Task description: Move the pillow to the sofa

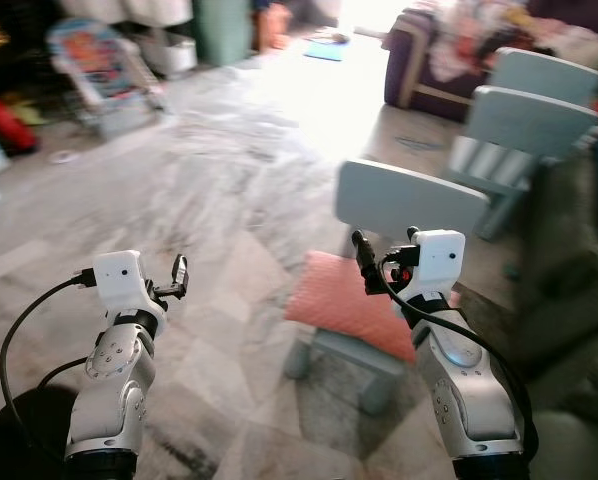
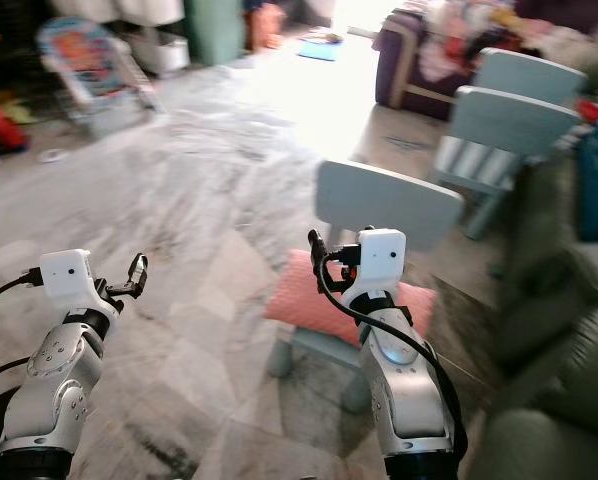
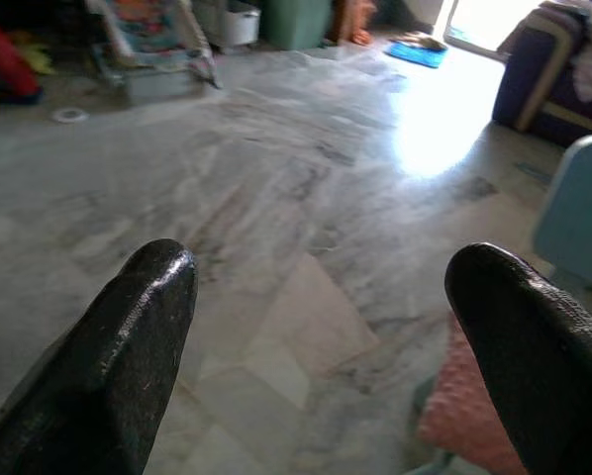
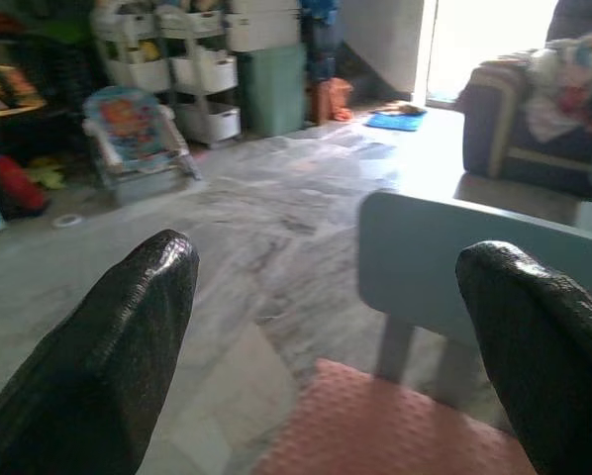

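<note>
Pillow [image 1: 344, 305]: pink, textured, lying on the seat of a pale blue chair [image 1: 409, 200], overhanging its sides. Right gripper [image 4: 326, 327]: jaws spread, raised just above the pillow. Left gripper [image 3: 321, 336]: jaws spread, over the marble floor [image 1: 179, 190], apart from the chair. Sofa [image 2: 539, 400]: grey-green, beside the chair.

small blue chairs [image 1: 409, 205] | baby bouncer [image 1: 104, 70] | marble floor [image 1: 199, 180]

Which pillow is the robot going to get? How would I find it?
Look at the row of small pale blue chairs on the marble floor. The pillow lies on the seat of the nearest chair, just in front of the right claw. It is the one salmon-pink, bumpy thing among pale blue chairs.
</note>
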Controlling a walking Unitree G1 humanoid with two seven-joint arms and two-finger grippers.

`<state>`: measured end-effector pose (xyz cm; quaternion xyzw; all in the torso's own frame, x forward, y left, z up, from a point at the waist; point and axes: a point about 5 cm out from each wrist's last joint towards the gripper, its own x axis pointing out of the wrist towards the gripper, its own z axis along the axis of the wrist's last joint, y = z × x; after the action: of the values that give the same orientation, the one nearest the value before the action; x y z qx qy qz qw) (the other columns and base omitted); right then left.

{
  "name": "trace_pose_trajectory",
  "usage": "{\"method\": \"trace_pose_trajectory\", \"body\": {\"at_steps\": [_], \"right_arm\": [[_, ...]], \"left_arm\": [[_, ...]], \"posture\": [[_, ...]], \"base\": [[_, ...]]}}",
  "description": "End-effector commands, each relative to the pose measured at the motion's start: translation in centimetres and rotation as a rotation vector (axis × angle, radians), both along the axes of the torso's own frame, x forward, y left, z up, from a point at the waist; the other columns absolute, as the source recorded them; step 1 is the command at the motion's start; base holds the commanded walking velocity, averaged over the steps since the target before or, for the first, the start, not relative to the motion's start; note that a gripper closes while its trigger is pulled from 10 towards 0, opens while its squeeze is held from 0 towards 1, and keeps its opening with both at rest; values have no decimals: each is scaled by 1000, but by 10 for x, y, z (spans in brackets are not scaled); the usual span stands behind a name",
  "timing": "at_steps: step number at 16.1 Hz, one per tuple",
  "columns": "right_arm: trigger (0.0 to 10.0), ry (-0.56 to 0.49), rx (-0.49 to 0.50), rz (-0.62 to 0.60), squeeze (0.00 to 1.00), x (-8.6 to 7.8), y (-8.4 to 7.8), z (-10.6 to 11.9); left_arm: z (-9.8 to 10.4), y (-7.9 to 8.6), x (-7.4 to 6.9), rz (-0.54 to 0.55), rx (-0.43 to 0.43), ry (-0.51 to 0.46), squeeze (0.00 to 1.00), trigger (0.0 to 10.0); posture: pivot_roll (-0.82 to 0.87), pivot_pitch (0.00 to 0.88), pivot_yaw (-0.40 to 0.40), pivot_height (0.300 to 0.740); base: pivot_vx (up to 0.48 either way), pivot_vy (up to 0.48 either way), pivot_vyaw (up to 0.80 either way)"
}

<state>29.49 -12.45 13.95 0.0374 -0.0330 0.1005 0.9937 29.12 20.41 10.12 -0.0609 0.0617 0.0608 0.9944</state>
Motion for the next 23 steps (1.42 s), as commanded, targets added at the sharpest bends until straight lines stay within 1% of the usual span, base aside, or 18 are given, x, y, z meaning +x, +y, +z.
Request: {"method": "trace_pose_trajectory", "body": {"at_steps": [1, 12, 16, 23], "right_arm": [[10000, 9, 4, -4, 0, 1, -2, 0], [10000, 17, 1, -30, 0, 2, -5, -1], [10000, 24, 1, -33, 0, 2, -5, -2], [10000, 28, 1, -36, 0, 2, -6, -2]], "left_arm": [[-2, 1, 0, 11, -3, 14, 0, 10000], [-4, 5, 1, 23, -36, 38, 0, 10000], [-6, 7, 2, 32, -25, 57, 0, 10000], [-7, 7, 2, 20, -18, 60, 0, 10000]], "posture": [[-78, 87, -46, 740], [-78, 93, -46, 740], [-80, 96, -47, 740], [-81, 87, -48, 740]], "base": [[0, 0, -800], [0, 0, -800], [0, 0, 0], [0, 0, -800]]}}
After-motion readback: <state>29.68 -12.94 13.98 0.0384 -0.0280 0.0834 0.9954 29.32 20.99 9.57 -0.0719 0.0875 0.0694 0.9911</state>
